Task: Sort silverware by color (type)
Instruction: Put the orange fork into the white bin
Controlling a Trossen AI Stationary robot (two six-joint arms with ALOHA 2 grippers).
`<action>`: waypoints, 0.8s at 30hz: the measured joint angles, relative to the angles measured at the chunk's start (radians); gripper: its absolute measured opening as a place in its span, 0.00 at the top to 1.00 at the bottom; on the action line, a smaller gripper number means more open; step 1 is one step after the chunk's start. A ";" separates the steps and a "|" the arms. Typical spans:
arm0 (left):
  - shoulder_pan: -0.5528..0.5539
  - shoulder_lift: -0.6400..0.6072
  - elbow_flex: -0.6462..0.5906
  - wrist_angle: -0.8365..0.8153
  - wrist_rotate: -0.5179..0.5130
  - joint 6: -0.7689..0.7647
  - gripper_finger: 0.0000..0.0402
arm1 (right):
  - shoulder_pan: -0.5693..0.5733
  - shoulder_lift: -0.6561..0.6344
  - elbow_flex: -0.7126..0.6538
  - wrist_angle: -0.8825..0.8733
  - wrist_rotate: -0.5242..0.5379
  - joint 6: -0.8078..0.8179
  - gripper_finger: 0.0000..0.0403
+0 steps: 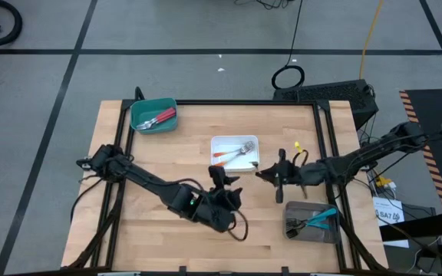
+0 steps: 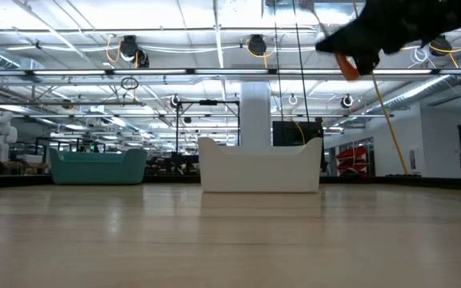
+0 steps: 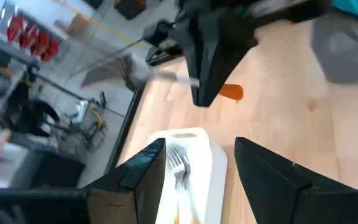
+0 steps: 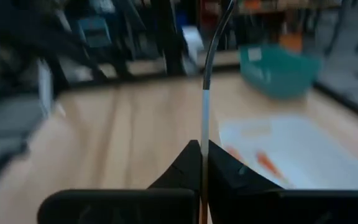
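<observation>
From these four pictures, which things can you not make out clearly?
- Fork counts in the teal tray, white tray and grey tray: too small in the high view; walls hide them in the low view.
- Fork in the right hand: its head is cut off by the edge of the right wrist view.

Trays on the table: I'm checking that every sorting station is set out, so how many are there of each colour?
Teal tray: 1
White tray: 1
Grey tray: 1
Total: 3 trays
</observation>
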 joint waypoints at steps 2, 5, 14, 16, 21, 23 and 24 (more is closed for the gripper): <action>0.017 0.001 -0.014 0.051 0.004 -0.026 0.50 | 0.003 -0.009 -0.015 0.104 0.000 -0.038 1.00; 0.038 0.002 -0.049 0.188 0.041 0.001 0.50 | 0.014 -0.002 -0.022 0.225 -0.001 -0.092 1.00; 0.062 0.004 -0.234 0.600 0.050 0.069 0.50 | 0.027 0.024 -0.023 0.467 -0.002 -0.241 1.00; 0.059 0.004 -0.262 0.682 0.052 0.081 0.50 | 0.027 0.028 -0.023 0.505 -0.005 -0.281 1.00; 0.059 0.004 -0.297 0.847 0.084 0.098 0.50 | 0.027 0.071 -0.023 0.575 -0.055 -0.317 1.00; 0.059 0.004 -0.297 0.874 0.117 0.079 0.50 | 0.027 0.094 -0.023 0.615 -0.057 -0.335 1.00; 0.060 0.004 -0.297 0.874 0.121 0.069 0.50 | 0.027 0.104 -0.023 0.634 -0.057 -0.346 1.00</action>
